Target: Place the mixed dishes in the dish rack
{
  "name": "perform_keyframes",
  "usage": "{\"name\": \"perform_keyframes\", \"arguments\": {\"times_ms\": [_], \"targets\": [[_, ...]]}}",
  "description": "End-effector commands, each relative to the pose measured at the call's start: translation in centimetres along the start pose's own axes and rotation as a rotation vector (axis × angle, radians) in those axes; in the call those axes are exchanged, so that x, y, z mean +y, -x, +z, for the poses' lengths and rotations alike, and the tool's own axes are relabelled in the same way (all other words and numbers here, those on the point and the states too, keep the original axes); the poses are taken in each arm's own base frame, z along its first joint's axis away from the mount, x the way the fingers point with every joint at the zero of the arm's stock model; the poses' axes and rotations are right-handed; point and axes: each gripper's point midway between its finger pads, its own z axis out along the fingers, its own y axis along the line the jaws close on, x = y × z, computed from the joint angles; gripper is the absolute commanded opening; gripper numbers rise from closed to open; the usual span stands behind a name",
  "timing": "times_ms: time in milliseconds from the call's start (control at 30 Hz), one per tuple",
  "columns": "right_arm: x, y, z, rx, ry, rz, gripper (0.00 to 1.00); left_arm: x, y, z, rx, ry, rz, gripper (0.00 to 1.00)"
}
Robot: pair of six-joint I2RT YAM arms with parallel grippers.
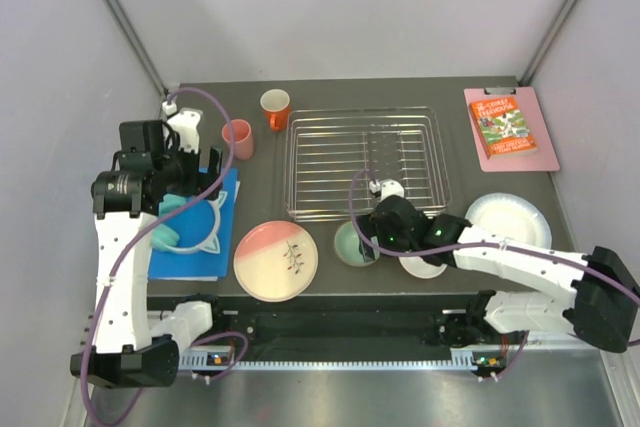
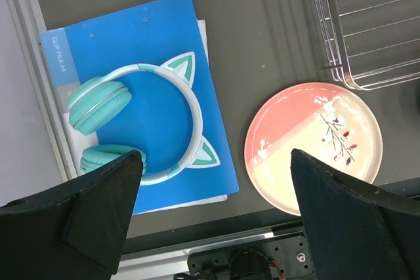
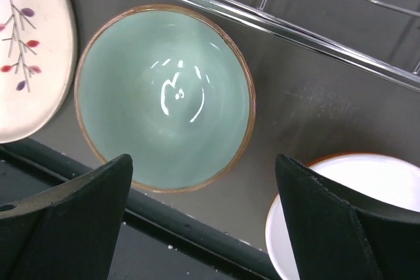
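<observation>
Six dishes in shot: where do they lie? (Desk)

All on the worktop [image 1: 330, 95], outside the rack [image 1: 340, 159]. Pink cup [image 1: 238, 138] and orange cup [image 1: 275, 107] stand off the rack's left far corner. Pink plate [image 1: 276, 260], mint bowl [image 1: 352, 244] and white bowl [image 1: 425, 265] line the near edge. Grey plate [image 1: 508, 219] sits to the right. (Photographer)

And the pincers? (Desk)

Right pincer [image 3: 203, 159] hovers wide open over the mint bowl, which lies just in front of the rack's near rim. It grips nothing, and the white bowl is just beside. Left pincer [image 2: 215, 155] hangs high, also spread wide and holding nothing, above the gap between the pink plate and a blue folder [image 2: 151, 44]. (Photographer)

Anything else? (Desk)

Teal headphones [image 2: 98, 104] rest on the folder. A red book [image 1: 503, 127] lies at the far right corner. (Photographer)
</observation>
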Motion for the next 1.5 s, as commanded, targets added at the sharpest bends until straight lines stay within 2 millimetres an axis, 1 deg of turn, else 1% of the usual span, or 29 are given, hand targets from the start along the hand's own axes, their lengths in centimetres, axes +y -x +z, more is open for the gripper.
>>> {"name": "perform_keyframes", "arguments": {"times_ms": [0,100,233,267,333,533,567,633,667,733,767,833,867,900,967,1000,1067,1100,1133,1167,1200,1233,1267,1300,1333,1367,1400,1433,1467], "targets": [[0.7,1.8,1.3,-0.083,0.026,0.016,0.88,0.3,0.7,-0.4,-0.058,0.019,0.028,0.99],[0.2,1.6,2.1,-0.080,0.009,0.006,0.86,0.3,0.5,-0.2,-0.059,0.020,0.023,0.99],[-0.9,0.7,3.5,-0.060,-0.014,0.008,0.82,0.1,0.8,0.0,-0.065,0.013,0.005,0.99],[-0.9,0.5,3.9,-0.055,-0.007,0.012,0.81,0.2,0.7,0.0,-0.064,0.012,0.004,0.99],[-1.3,-0.1,4.5,-0.041,-0.013,0.017,0.77,0.2,0.8,0.1,-0.066,0.016,0.000,0.99],[-1.2,-1.3,5.9,-0.004,-0.007,0.026,0.63,0.5,1.1,0.1,-0.070,0.029,-0.001,0.99],[-1.1,-1.2,6.0,-0.008,-0.001,0.024,0.56,0.4,1.1,0.1,-0.069,0.026,-0.003,0.99],[-1.0,-1.1,6.1,-0.010,-0.001,0.021,0.48,0.5,1.1,0.2,-0.066,0.028,-0.005,0.99],[-1.0,-1.0,6.1,-0.014,0.002,0.024,0.40,0.5,1.0,0.3,-0.064,0.029,-0.005,0.99],[-1.0,-1.0,6.0,-0.012,0.001,0.022,0.32,0.6,1.1,0.4,-0.066,0.030,-0.007,0.99],[-1.0,-0.9,6.0,-0.014,0.001,0.023,0.24,0.5,1.1,0.5,-0.066,0.028,-0.006,0.99],[-0.9,-0.5,5.6,-0.025,0.002,0.018,0.16,0.6,1.1,0.7,-0.063,0.029,-0.010,0.99],[-1.1,-0.2,5.4,-0.033,-0.008,0.014,0.07,0.5,1.0,0.7,-0.060,0.027,-0.011,0.99],[-1.0,0.5,5.1,-0.047,-0.010,0.003,0.02,0.5,1.0,0.8,-0.063,0.026,-0.012,0.99],[-1.1,1.2,4.2,-0.055,-0.022,-0.010,0.00,0.6,0.8,1.1,-0.057,0.026,-0.011,0.99],[-0.8,2.3,3.6,-0.080,-0.017,-0.022,0.00,0.7,0.8,1.1,-0.058,0.030,-0.010,0.99],[-0.7,3.3,1.9,-0.091,-0.022,-0.041,0.00,0.6,0.6,1.4,-0.052,0.027,-0.006,0.99],[0.1,5.0,0.7,-0.127,-0.006,-0.060,0.00,0.7,0.6,1.4,-0.053,0.029,-0.006,0.99],[0.0,5.2,-0.6,-0.120,-0.013,-0.076,0.00,0.7,0.6,1.6,-0.052,0.029,-0.004,0.99],[0.2,6.1,-1.6,-0.138,-0.012,-0.088,0.00,0.8,0.6,1.6,-0.051,0.032,-0.003,0.99],[1.2,8.4,-3.5,-0.193,0.006,-0.108,0.00,0.7,0.6,1.6,-0.050,0.029,0.002,0.99],[0.8,9.0,-4.8,-0.201,-0.019,-0.119,0.00,0.8,0.7,1.6,-0.051,0.034,0.006,0.99],[-0.4,10.5,-5.9,-0.247,-0.104,-0.116,0.00,0.9,0.7,1.6,-0.052,0.035,0.009,0.99],[-1.1,12.6,-7.7,-0.273,-0.171,-0.114,0.00,1.0,0.7,1.6,-0.051,0.038,0.011,0.99],[-3.5,14.5,-9.2,-0.336,-0.332,-0.103,0.00,1.0,0.7,1.6,-0.051,0.040,0.013,0.99],[-4.5,15.9,-10.4,-0.365,-0.419,-0.098,0.00,1.1,0.8,1.6,-0.052,0.042,0.016,0.99],[-5.1,17.8,-11.7,-0.385,-0.506,-0.105,0.00,1.0,0.7,1.6,-0.051,0.039,0.016,0.99],[-7.0,19.3,-13.3,-0.442,-0.659,-0.096,0.00,1.0,0.8,1.6,-0.053,0.037,0.014,0.99],[-7.7,20.1,-14.1,-0.462,-0.745,-0.109,0.00,0.8,0.7,1.6,-0.048,0.031,0.014,0.99]]}}
